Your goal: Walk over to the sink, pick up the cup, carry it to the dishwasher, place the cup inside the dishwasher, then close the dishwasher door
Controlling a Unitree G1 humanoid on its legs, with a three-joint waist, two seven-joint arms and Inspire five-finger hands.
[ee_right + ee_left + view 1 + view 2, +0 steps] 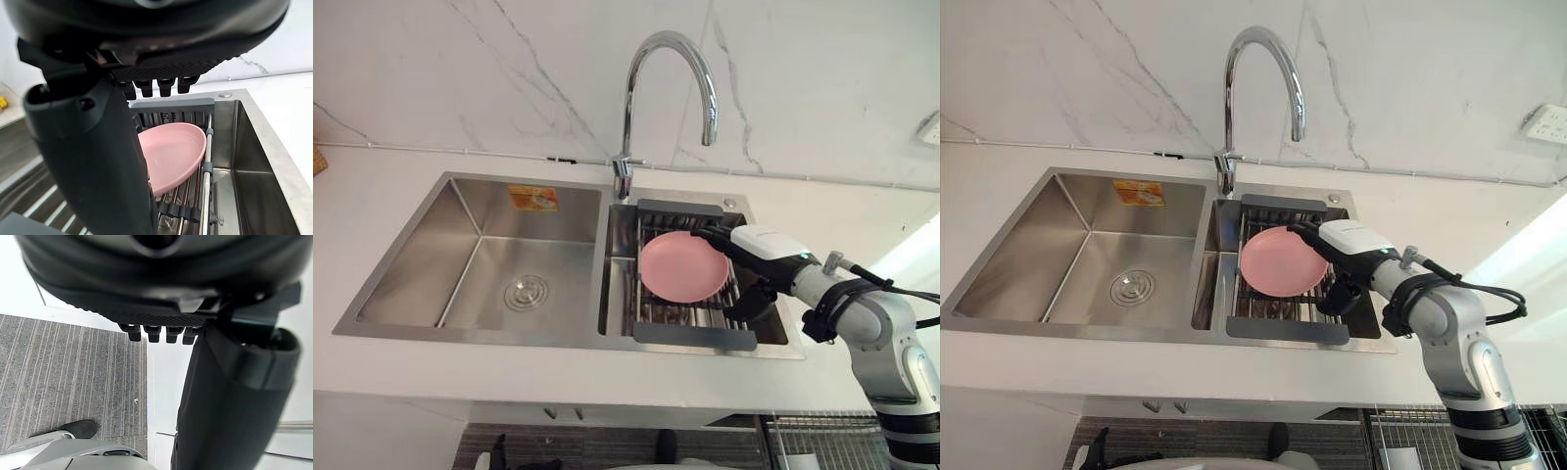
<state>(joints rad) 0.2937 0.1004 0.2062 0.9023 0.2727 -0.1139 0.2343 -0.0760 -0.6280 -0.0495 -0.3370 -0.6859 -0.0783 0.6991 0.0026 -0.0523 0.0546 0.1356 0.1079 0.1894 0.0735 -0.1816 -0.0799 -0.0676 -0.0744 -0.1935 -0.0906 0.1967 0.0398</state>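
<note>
A pink plate [680, 266] leans tilted on the dark drying rack [695, 335] that sits in the sink's right basin. My right hand [759, 245] reaches in from the right, white cover on top, with its fingers [707, 235] at the plate's upper right rim and its thumb hanging beside the rim. In the right wrist view the fingers are relaxed, the thumb [93, 161] stands in front, and the plate [173, 152] lies just past them, not clasped. My left hand [225, 396] hangs relaxed over grey floor beside a white cabinet front.
The steel double sink [401, 338] is set in a white counter. Its left basin [470, 274] holds just a drain [526, 292]. A tall curved faucet [671, 59] rises behind the divider, over the rack. A marble wall stands behind. A wire rack [822, 436] shows at lower right.
</note>
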